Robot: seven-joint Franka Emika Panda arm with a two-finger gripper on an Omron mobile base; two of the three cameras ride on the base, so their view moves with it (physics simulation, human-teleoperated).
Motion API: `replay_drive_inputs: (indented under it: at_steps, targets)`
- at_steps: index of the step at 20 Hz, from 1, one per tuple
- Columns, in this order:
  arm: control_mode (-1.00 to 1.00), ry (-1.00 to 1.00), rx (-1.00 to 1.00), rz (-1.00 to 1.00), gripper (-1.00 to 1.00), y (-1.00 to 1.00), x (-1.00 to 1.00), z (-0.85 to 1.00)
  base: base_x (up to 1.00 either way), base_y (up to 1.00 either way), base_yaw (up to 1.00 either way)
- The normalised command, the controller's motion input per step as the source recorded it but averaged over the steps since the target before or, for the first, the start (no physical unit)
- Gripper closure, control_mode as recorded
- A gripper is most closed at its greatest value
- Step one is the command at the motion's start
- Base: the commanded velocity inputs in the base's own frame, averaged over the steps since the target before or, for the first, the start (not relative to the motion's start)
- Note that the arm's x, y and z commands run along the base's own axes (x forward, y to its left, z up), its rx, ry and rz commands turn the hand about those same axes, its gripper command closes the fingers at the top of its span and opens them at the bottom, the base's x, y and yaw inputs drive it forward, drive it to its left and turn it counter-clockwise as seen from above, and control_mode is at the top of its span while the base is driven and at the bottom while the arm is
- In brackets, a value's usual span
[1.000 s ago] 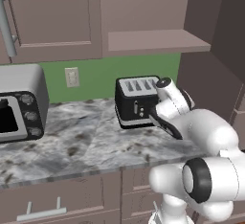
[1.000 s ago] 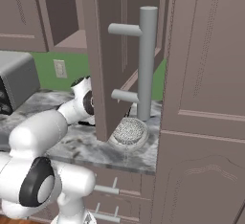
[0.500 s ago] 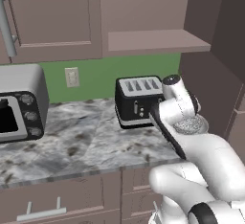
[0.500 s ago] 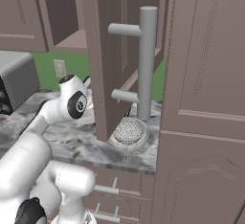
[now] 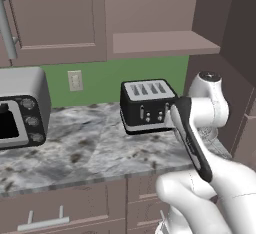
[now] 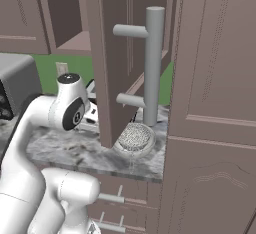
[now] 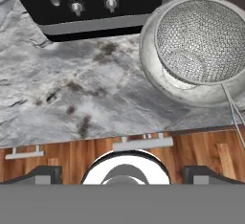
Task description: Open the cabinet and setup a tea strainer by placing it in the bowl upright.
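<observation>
The silver mesh tea strainer (image 7: 203, 39) sits inside the speckled off-white bowl (image 7: 152, 70) on the counter, and its thin handle (image 7: 233, 113) reaches out over the counter's front edge. From the right base, the strainer (image 6: 135, 137) and bowl (image 6: 148, 150) lie just below the open cabinet door (image 6: 112, 53) with its long grey bar handle (image 6: 153, 73). The cabinet's inner shelf (image 5: 160, 42) is bare. My gripper (image 7: 123, 175) hangs open, back from the bowl over the counter edge, with nothing between its fingertips (image 7: 45, 174).
A black toaster (image 5: 147, 105) stands on the marble counter just left of the bowl. A grey toaster oven (image 5: 20, 108) is at the far left. Drawer fronts (image 7: 141, 144) with short handles run below the counter. A tall cabinet panel (image 6: 215, 103) closes the right side.
My arm has drawn back and up from the bowl, its forearm now crossing in front of it in the left base view. The strainer stays in the bowl.
</observation>
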Motion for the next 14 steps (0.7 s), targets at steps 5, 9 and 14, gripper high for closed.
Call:
replay_drive_inputs:
  at_steps: [5, 9, 14]
  targets:
    - [-1.00, 0.00, 0.21, -0.05, -1.00, 0.34, -0.40, 0.51, 0.00, 0.00, 0.00]
    - [-1.00, 0.00, 0.06, -0.05, -1.00, 0.27, -0.27, 0.46, 0.00, 0.00, 0.00]
    - [-1.00, 0.00, 0.00, -0.03, -1.00, 0.28, -0.22, 0.29, 0.00, 0.00, 0.00]
